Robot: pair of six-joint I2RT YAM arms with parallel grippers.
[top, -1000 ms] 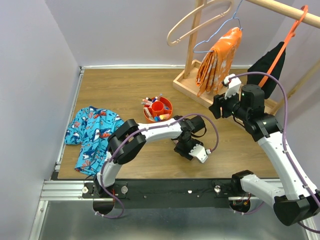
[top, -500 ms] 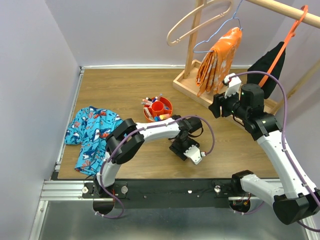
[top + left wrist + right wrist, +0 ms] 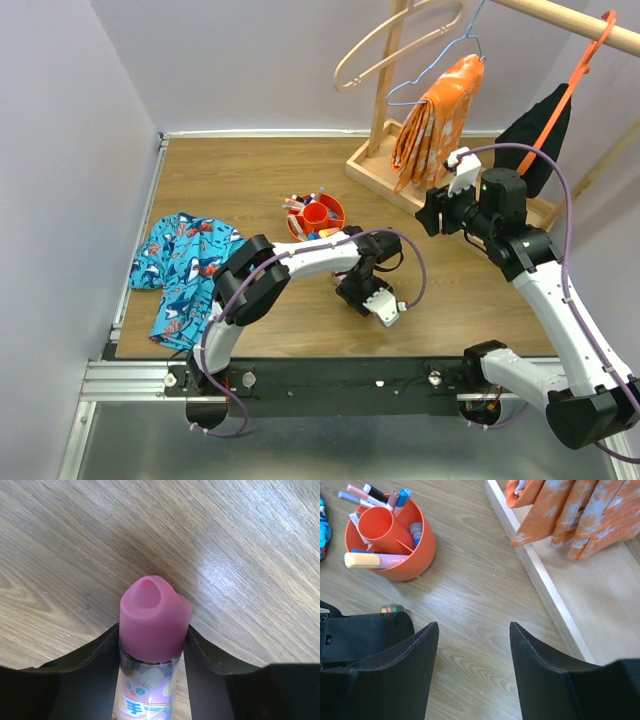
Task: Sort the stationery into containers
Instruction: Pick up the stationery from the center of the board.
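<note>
The red-orange bowl (image 3: 316,218) stands mid-table and holds several markers and pens around its central cup. It also shows in the right wrist view (image 3: 415,555), with a yellow-capped pale purple marker (image 3: 375,560) lying across its front rim. My left gripper (image 3: 352,285) is low over the table just right of and in front of the bowl. In the left wrist view my left gripper (image 3: 152,640) is shut on a pink-capped marker (image 3: 154,617) with a printed label. My right gripper (image 3: 432,215) hovers open and empty to the right of the bowl, and in its own view (image 3: 472,650) bare wood lies below it.
A blue shark-print cloth (image 3: 185,265) lies at the left. The wooden rack base (image 3: 400,165) runs along the back right, with an orange garment (image 3: 432,115) and a black one (image 3: 535,135) hanging above it. The rack edge (image 3: 540,580) is close to my right gripper.
My left gripper has shifted a little to the left, towards the bowl, and has just closed on the marker. The right arm has barely moved.
</note>
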